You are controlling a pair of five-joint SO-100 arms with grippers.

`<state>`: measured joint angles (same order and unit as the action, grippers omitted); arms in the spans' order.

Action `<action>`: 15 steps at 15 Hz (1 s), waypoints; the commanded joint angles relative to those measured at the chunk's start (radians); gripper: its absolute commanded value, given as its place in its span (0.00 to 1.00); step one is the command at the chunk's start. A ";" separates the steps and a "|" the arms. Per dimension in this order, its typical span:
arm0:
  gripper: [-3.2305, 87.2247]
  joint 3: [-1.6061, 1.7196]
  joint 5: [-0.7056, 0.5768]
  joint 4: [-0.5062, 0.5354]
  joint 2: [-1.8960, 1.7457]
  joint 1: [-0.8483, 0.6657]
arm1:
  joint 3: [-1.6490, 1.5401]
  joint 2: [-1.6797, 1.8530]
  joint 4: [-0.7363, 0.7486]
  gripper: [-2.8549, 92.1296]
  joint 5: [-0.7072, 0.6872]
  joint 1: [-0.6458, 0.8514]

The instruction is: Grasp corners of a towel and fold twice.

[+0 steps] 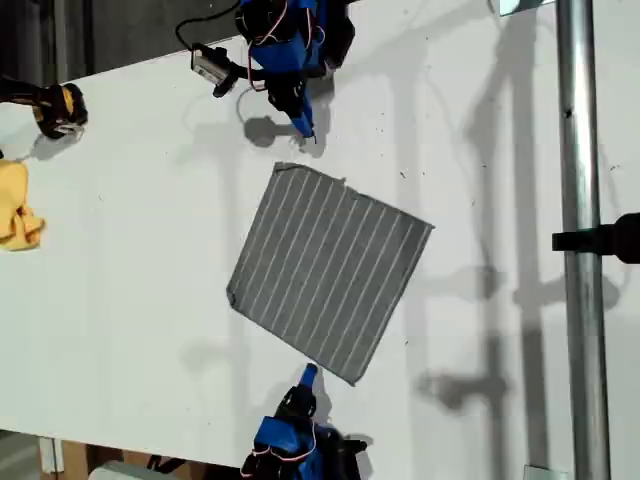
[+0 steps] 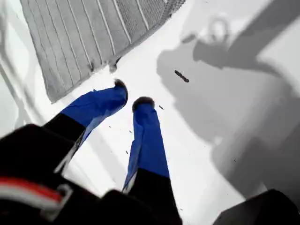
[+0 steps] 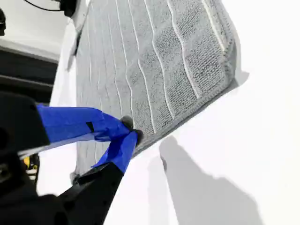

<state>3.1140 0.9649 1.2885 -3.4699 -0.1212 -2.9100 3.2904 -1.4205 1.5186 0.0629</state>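
Flat on the white desk [image 1: 130,300], in the middle of the exterior view: the grey towel [image 1: 325,268], turned like a diamond, not folded

At the top middle of that view, just above the towel's top corner [image 1: 283,167] and not touching it: my first gripper [image 2: 132,93], jaws a little apart, tips down by the bare desk

At the bottom middle, close to the towel's lower edge and near its bottom corner [image 1: 352,381]: my second gripper [image 3: 131,133], jaws together, tips right at the edge of the cloth; cannot tell if any cloth is pinched

Far off at the exterior view's left edge: a small yellow cloth [image 1: 18,215]
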 commanded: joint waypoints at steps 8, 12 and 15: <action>0.01 0.006 0.520 0.005 -0.006 -0.063 | 0.067 -0.002 0.051 0.03 0.046 -0.026; 0.01 0.006 0.509 0.005 -0.006 -0.066 | 0.216 -0.086 0.080 0.03 0.057 -0.080; 0.01 0.006 0.505 0.005 -0.006 -0.066 | 0.548 -0.600 0.189 0.03 0.008 -0.137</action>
<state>3.1140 1.4757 1.2916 -3.4699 -0.1733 -2.5495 2.9207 -1.2839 1.5524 -0.0460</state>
